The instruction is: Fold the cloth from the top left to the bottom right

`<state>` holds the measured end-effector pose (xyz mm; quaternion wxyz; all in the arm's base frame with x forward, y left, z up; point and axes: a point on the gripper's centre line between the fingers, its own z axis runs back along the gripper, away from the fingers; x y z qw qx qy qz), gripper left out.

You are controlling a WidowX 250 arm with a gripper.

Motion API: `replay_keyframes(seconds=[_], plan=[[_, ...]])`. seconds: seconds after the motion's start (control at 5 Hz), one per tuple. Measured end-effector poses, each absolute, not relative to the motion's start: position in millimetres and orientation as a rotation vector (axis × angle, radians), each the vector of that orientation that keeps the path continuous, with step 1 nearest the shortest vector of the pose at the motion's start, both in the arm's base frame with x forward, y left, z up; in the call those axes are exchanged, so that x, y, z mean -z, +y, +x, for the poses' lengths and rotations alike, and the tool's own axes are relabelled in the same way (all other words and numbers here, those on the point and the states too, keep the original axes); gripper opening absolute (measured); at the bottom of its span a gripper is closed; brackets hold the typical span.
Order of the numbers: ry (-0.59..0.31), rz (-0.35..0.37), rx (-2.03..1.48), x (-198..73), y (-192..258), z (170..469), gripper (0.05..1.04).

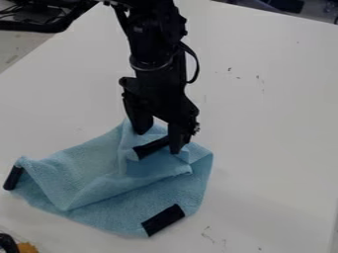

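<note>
While one pincer (158,142) hangs, one cloth (173,189) shows three patches (163,220).

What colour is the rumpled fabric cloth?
The rumpled fabric cloth is light blue, clearest in the camera view.

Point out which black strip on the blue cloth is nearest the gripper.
The middle strip, high on the cloth, right by the gripper. The others are farther off, at the far left corner and the bottom edge.
</note>
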<state>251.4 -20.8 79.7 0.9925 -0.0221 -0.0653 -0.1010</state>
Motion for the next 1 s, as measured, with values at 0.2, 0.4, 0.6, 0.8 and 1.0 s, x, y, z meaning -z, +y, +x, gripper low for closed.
replay_keyframes(seconds=[0.2,0.4,0.6,0.8,1.0], plan=[[-0.126,-0.058,0.189,-80.0,-22.3,250.6,1.001],[-0.087,-0.051,0.175,-82.3,-28.6,246.0,1.001],[-0.063,-0.028,0.157,-95.9,-37.3,246.7,1.001],[-0.056,0.005,0.167,-102.4,-40.7,245.5,1.001],[-0.076,0.012,0.195,-99.9,-40.5,247.4,1.001]])
